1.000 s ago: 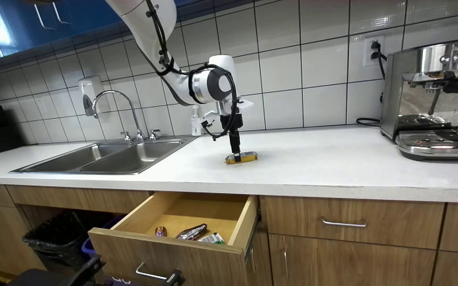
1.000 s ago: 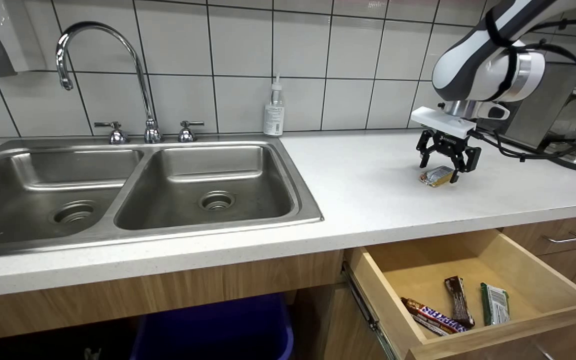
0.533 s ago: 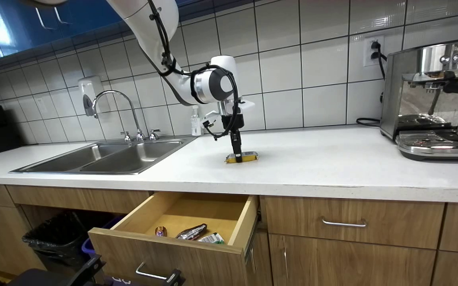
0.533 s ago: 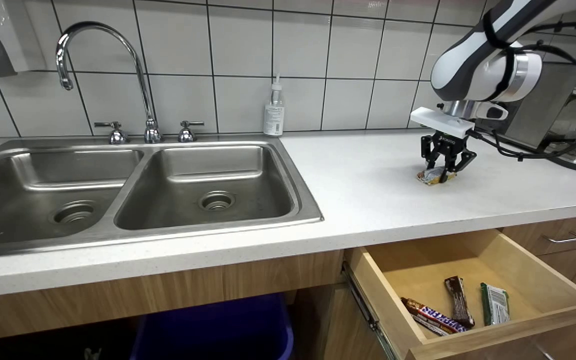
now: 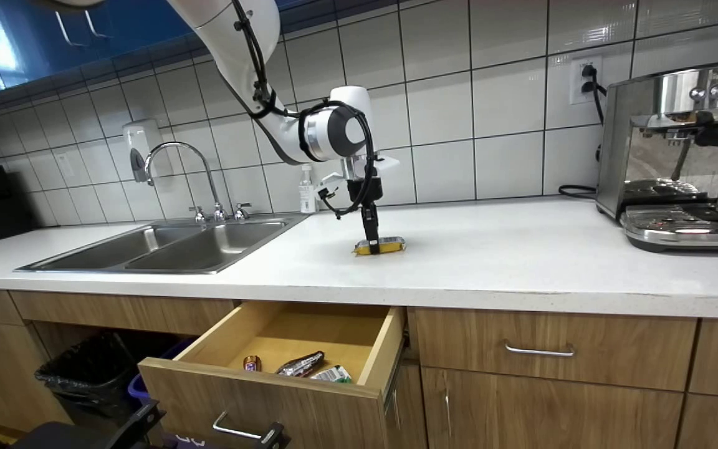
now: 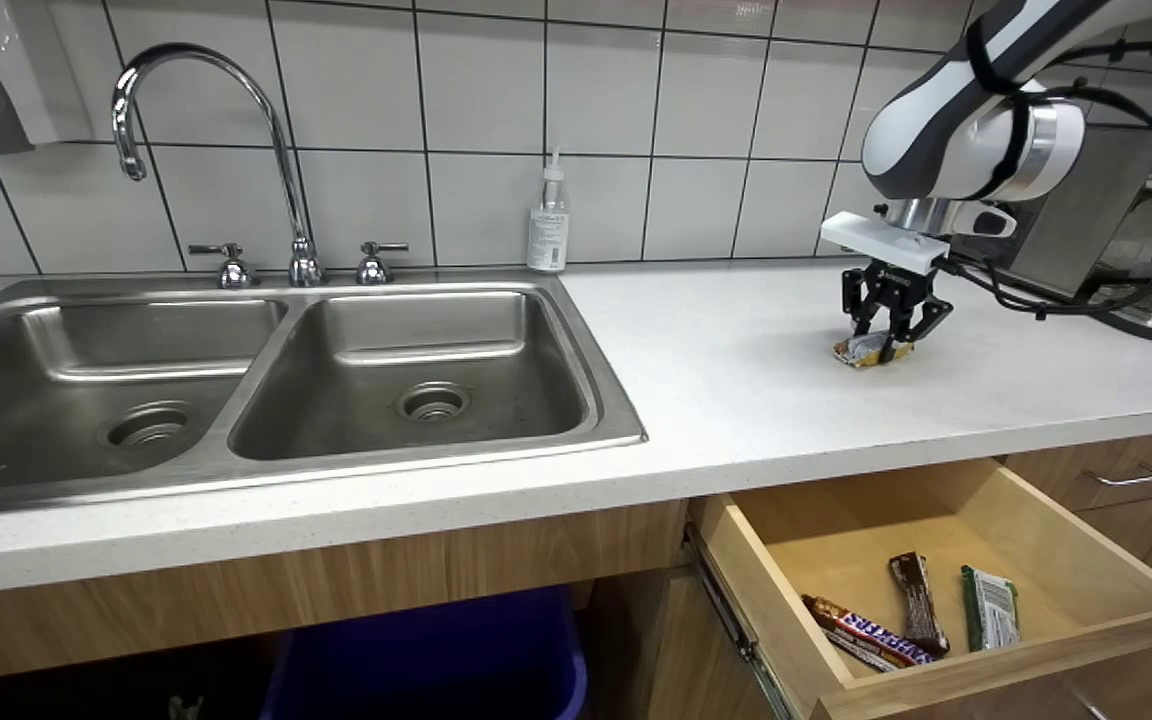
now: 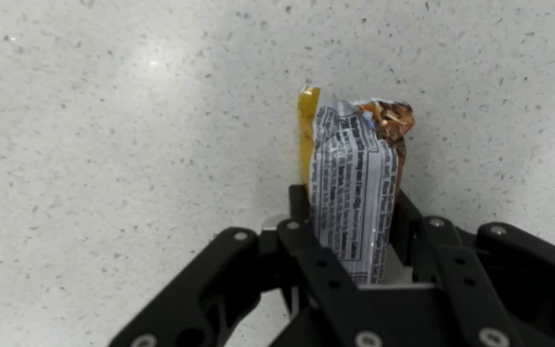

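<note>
My gripper [image 7: 350, 193] is shut on a wrapped bar [image 7: 354, 154] with a silver printed back and yellow and orange-brown edges. In the wrist view a black finger [image 7: 299, 200] presses each long side, and the bar's lower end runs back under the gripper body. Both exterior views show the bar [image 5: 391, 245] low at the white countertop [image 5: 490, 249], the gripper [image 6: 873, 346] pointing straight down over it. Whether its underside still touches the counter I cannot tell. Below the counter edge, the pulled-out drawer [image 6: 1066, 500] holds a Snickers bar [image 6: 866, 632], a brown-wrapped bar [image 6: 916, 600] and a green-and-white packet [image 6: 992, 608].
A double steel sink [image 6: 626, 425] with a tall faucet [image 6: 286, 170] lies to one side, a pump bottle [image 6: 548, 230] behind it. An espresso machine [image 5: 695, 156] stands at the other end. Under the counter are a black-lined bin [image 5: 94, 374] and a blue bin [image 6: 436, 650].
The gripper's fingers have closed from wide apart onto the bar's sides. The bar has shifted slightly between them; over the last half second nothing visibly moves.
</note>
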### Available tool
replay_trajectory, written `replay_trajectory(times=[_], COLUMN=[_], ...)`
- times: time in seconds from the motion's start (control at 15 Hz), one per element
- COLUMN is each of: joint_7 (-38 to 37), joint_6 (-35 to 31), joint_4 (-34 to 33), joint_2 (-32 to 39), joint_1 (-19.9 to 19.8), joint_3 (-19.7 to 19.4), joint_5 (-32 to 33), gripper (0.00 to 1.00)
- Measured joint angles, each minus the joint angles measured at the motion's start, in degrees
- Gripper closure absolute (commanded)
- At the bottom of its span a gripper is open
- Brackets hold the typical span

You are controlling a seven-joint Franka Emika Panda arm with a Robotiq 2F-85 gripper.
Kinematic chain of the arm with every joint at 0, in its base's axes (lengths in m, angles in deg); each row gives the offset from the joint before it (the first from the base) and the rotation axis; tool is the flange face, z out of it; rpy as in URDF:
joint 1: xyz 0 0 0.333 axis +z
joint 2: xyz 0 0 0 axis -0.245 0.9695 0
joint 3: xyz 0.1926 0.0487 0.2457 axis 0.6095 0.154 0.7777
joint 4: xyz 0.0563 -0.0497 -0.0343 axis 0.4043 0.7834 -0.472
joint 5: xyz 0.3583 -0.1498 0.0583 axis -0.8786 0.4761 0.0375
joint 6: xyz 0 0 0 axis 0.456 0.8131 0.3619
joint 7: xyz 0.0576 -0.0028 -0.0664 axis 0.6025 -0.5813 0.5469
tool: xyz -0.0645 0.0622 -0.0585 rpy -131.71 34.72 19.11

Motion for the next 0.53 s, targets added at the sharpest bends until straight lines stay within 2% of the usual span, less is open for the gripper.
replay_trajectory(times=[0.27, 0.53], joint_7=[0.7, 1.9], joint_6=[-0.1, -0.5], joint_4=[2.1, 7.2], joint_2=[-2.0, -6.0], joint_1=[0.0, 0.6], joint_3=[0.0, 0.0], joint_5=[0.0, 0.0], gripper=[0.83, 0.83])
